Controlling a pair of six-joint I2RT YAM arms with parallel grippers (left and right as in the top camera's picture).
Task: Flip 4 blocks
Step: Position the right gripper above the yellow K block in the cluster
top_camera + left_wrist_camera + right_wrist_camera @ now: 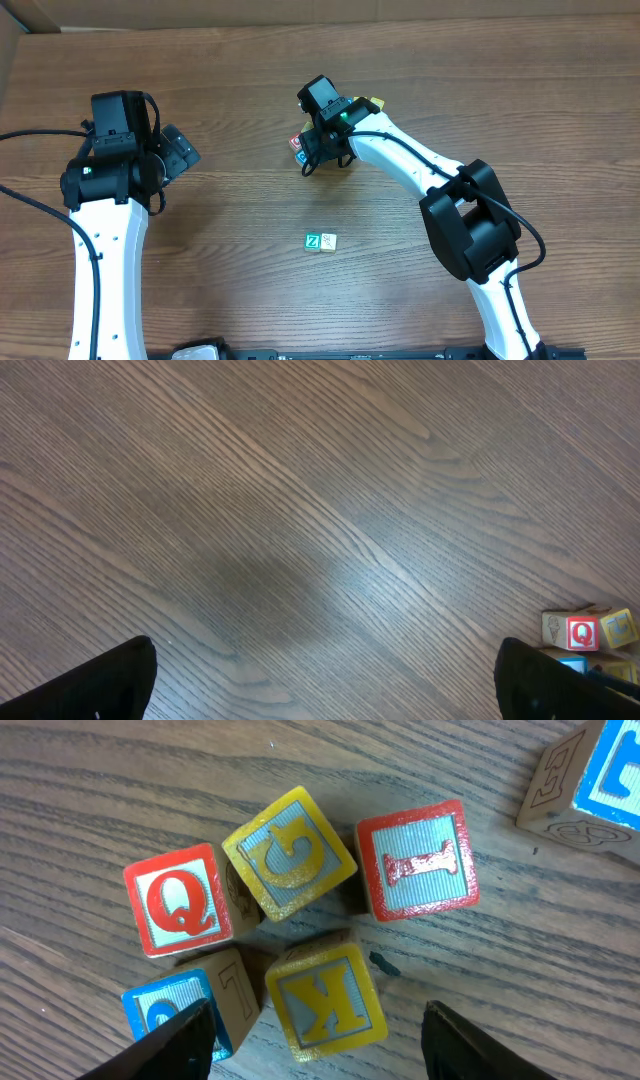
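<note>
**Step in hand (judged):** gripping one block out of the cluster so it can be turned over.

**Position.** The right gripper [318,1038] hangs over the yellow K block [325,1000]. Its fingers [175,1040] are spread, one on each side of that block, with a gap at each side. Nothing is pinched. The blue block [170,1010] sits just beside the K block, and one finger overlaps it in the wrist view. The yellow G block [290,850], the red Q block [178,902] and the red I block [418,860] lie near the K block on its far side. The green Z block [313,241] and the cream block [329,241] touch each other, well apart from the K block, toward the arm bases.

**Procedure.**
1. Centre the fingers on two opposite side faces of the K block.
2. Shift away from the blue block, so the finger drops into the gap and not onto it.
3. Lower, close, then lift clear of the neighbours before rotating.
4. Leave the red blocks alone.

The left gripper [325,680] hangs well away from the K block over bare table [300,510], fingers spread wide and holding nothing.
</note>
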